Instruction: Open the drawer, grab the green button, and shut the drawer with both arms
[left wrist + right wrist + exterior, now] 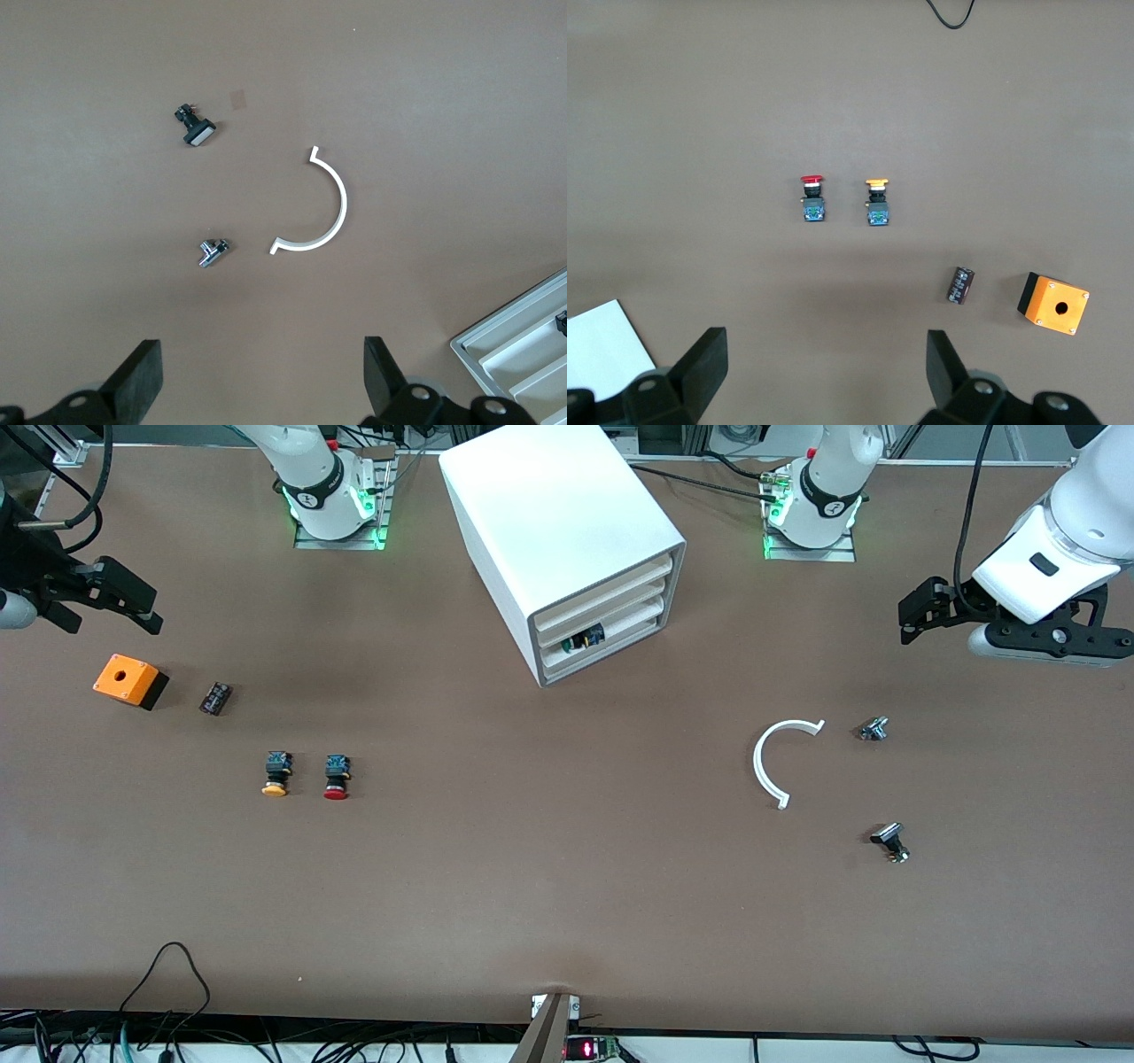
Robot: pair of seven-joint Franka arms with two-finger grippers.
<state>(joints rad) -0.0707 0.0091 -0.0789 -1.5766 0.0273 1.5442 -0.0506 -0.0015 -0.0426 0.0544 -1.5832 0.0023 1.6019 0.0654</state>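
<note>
My arms (1054,522) are glossy white shells with dark grey joint rings; black cables trail along them. Bases glow green. My left gripper (921,607) and right gripper (120,598) are matte black.

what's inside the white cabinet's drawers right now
Through the cabinet's front, one drawer shows a small dark part with a bit of green and blue, likely the button. The rest of that drawer and the other drawers' contents are hidden.
</note>
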